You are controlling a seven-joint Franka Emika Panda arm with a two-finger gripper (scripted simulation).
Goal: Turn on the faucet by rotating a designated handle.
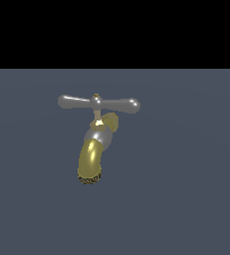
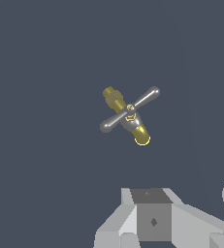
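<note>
While a plain slate-grey tabletop point(image 1: 186, 199) fills most of both views, the small faucet point(image 1: 94, 149) stands alone on it, somewhat toward the exterior view's left. Part of the arm's pale grey body with a darker square panel shows at the edge of the wrist view, well apart from the faucet; the end effector's fingers cannot be made out in either picture, so whether they are apart or together cannot be told. From the exterior view, the curved gold spout point(image 1: 90, 158) bends downward from a silver-grey collar point(image 1: 98, 135) to a rough dark-gold nozzle rim point(image 1: 90, 178). Above the collar sits the handle point(image 1: 98, 103) (a slim glossy grey crossbar), its two arms reaching level to either side and ending in rounded knobs. A small gold-tipped hub point(image 1: 96, 96) joins them at the centre. Nothing touches the handle point(image 2: 130, 109) in the wrist view either.
</note>
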